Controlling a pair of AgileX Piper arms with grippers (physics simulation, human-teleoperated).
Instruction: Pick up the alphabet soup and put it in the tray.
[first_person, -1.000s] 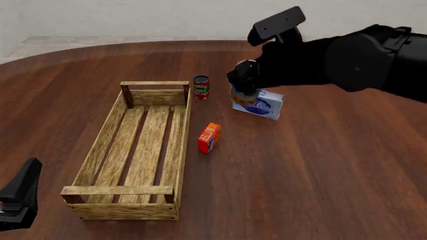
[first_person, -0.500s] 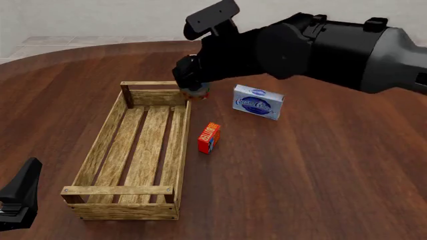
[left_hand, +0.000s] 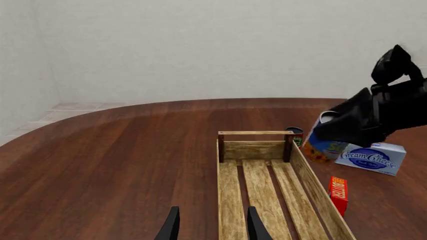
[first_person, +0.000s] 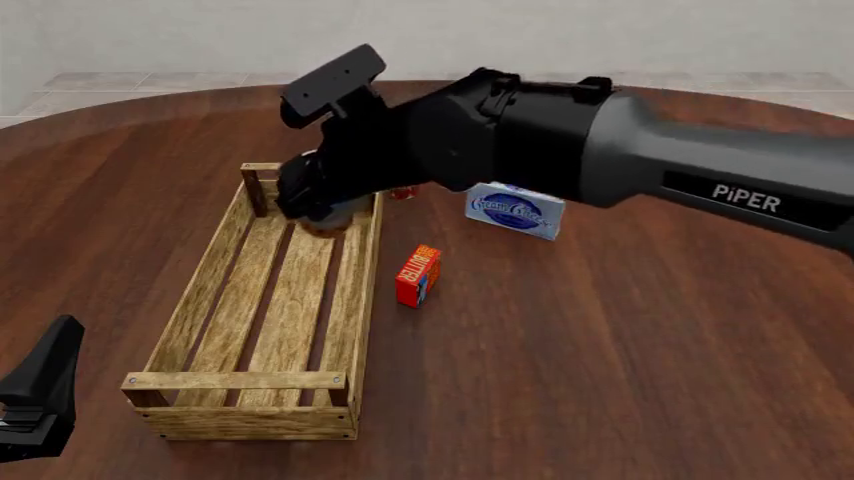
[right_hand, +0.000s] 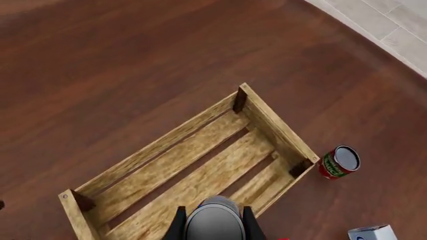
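1. Alphabet soup (right_hand: 213, 221) hangs clamped in the right hand (right_hand: 212, 220), above the tray (first_person: 200, 292) near its far end and toward the tray's right wall; it is not touching the slats.
2. Left hand (left_hand: 211, 225) idles off the tray's near end, fingers apart, holding nothing.
3. Judged risk: let go from here, the can could clip the tray's right wall or far rail and tumble out toward the small red can (right_hand: 340, 161) just beyond the tray's far right corner, or bounce and roll on the slats.
4. Red box (first_person: 418, 276) and cream cheese box (first_person: 517, 210) sit on the tabletop right of the tray, clear of the drop.
5. Long axis runs roughly vertical, slightly tilted, silvery top facing up toward the wrist.
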